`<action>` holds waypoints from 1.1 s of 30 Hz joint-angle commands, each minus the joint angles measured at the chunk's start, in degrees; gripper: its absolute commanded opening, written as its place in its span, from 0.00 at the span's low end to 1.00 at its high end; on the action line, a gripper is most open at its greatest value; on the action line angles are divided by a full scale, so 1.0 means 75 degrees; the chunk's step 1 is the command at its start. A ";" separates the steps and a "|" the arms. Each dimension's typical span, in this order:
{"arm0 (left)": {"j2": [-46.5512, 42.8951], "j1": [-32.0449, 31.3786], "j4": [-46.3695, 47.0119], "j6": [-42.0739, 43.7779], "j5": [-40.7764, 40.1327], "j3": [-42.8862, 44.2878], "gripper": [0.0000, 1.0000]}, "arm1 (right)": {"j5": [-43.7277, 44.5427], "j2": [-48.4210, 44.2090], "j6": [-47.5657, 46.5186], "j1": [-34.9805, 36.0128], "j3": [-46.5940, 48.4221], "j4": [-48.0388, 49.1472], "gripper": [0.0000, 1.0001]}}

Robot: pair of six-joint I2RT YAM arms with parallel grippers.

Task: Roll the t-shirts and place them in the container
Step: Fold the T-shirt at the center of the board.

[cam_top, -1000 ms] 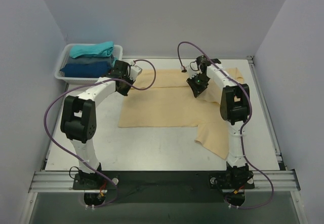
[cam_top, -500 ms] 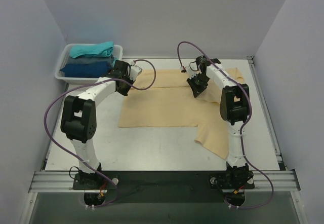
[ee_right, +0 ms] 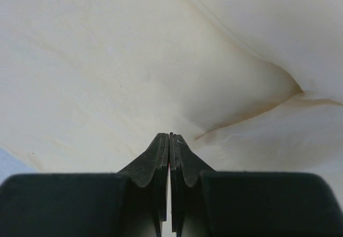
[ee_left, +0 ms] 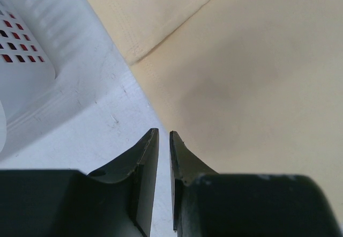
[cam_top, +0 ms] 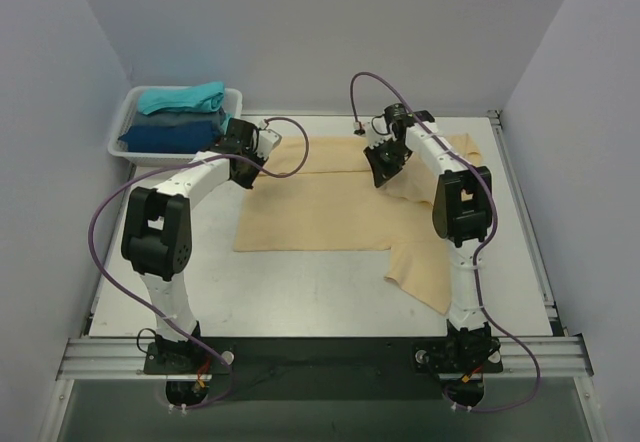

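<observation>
Pre-roll straightening, I judge: tan t-shirt [cam_top: 320,212] spread mid-tabletop [cam_top: 300,292], right hand [cam_top: 381,172] pressed together, seemingly pinching a fold at 1 o'clock, left hand [cam_top: 245,172] nearly closed at the 10 o'clock edge (grip unclear), next needing taut, even pulling.

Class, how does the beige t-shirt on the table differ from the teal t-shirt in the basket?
Colour: the beige t-shirt is pale tan, the teal t-shirt blue-green. Pose: the beige one lies spread out; the teal one is a compact bundle. Place: beige on the table, teal atop a stack in the white basket. Both are soft cloth.
</observation>
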 commanded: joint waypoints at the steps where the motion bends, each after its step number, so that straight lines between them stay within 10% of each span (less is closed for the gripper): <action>1: 0.0015 -0.0031 0.0198 0.0032 -0.0111 0.0359 0.25 | 0.0354 -0.0145 0.0195 0.0085 0.0176 -0.0352 0.12; 33: 0.0366 -0.0113 0.0163 0.0020 -0.0099 0.0628 0.25 | 0.1446 0.0171 0.0007 0.0096 -0.0469 -0.0153 0.22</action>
